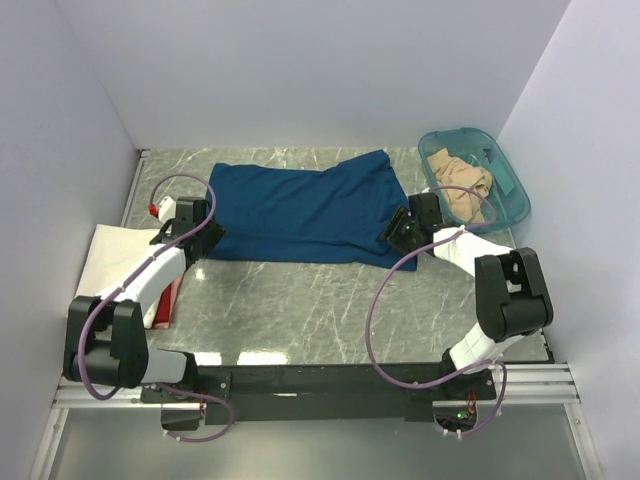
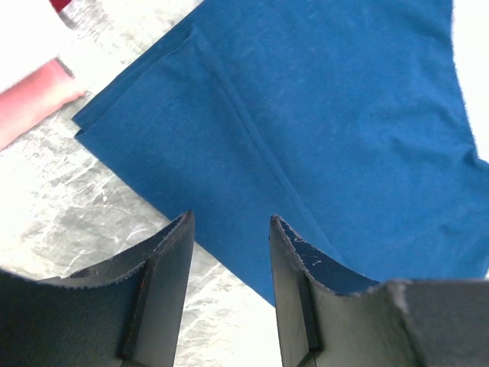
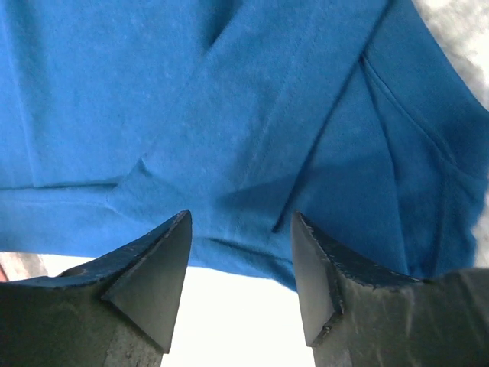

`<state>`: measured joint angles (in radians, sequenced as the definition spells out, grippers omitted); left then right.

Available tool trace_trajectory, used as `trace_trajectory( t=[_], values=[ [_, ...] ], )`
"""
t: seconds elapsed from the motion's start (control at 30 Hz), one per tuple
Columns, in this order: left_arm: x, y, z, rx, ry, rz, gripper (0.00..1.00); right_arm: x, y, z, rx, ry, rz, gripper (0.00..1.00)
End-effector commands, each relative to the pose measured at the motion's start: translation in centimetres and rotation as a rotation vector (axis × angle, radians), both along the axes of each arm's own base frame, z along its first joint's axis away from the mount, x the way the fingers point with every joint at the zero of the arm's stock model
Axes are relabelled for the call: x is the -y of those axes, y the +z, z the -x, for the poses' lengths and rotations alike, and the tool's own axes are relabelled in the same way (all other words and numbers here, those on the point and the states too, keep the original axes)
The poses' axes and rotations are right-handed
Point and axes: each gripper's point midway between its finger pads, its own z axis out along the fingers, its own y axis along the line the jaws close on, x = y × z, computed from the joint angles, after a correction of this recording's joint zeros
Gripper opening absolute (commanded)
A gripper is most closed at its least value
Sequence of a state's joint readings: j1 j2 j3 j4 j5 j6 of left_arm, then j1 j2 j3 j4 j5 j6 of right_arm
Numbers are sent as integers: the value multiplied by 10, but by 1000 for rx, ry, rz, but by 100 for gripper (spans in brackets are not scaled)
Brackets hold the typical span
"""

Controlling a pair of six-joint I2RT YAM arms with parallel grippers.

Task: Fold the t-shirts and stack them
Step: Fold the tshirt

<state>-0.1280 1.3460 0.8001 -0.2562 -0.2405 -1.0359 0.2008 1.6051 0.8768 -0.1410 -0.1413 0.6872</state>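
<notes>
The dark navy blue cloth t-shirt (image 1: 300,215) lies flat on the grey marbled tabletop (image 1: 330,310) — left gripper (image 2: 231,220) over its left edge, right gripper (image 3: 241,216) over its right edge, both with jaws parted and empty — and the crumpled tan-beige t-shirt (image 1: 462,188) sits in the teal translucent plastic tub (image 1: 512,195) beyond.

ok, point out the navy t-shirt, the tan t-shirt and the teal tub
navy t-shirt (image 1: 300,215), top view, middle of the spread cloth
tan t-shirt (image 1: 462,190), top view, crumpled heap inside the tub
teal tub (image 1: 510,185), top view, its right-hand wall
</notes>
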Motion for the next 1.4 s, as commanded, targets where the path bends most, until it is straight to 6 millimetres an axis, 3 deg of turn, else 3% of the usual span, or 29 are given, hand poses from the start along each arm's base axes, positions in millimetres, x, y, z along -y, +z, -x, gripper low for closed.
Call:
trace_trajectory(
  t=[0.0, 0.3, 0.77, 0.9, 0.97, 1.03, 1.07, 1.1, 1.17, 1.2, 1.27, 1.37],
  values=[
    [4, 15, -3, 56, -33, 1, 50, -8, 5, -18, 66, -1, -27, 62],
    [4, 16, -1, 54, -40, -6, 49, -17, -8, -26, 37, 4, -47, 62],
    [2, 16, -2, 46, -46, -22, 49, -40, 19, -51, 76, 25, -63, 58],
    [4, 15, -3, 41, -51, -22, 49, -50, 31, -70, 98, 38, -57, 57],
    [3, 16, -4, 44, -52, -22, 49, -55, 24, -75, 78, 48, -50, 57],
    [4, 16, -3, 39, -56, -22, 49, -63, 31, -86, 88, 64, -62, 57],
    [4, 15, -3, 37, -57, -23, 49, -66, 22, -89, 70, 71, -58, 57],
    [4, 17, -3, 41, -59, -23, 49, -70, 31, -98, 91, 78, -62, 57],
    [4, 16, -3, 38, -61, -23, 49, -78, 22, -102, 70, 98, -51, 57],
    [4, 19, -3, 44, -63, -23, 49, -84, 29, -110, 89, 111, -48, 57],
    [5, 18, -2, 42, -64, -22, 49, -92, 22, -110, 65, 133, -21, 57],
    [5, 16, 0, 40, -69, -18, 49, -97, 27, -116, 76, 150, -2, 57]
  ],
)
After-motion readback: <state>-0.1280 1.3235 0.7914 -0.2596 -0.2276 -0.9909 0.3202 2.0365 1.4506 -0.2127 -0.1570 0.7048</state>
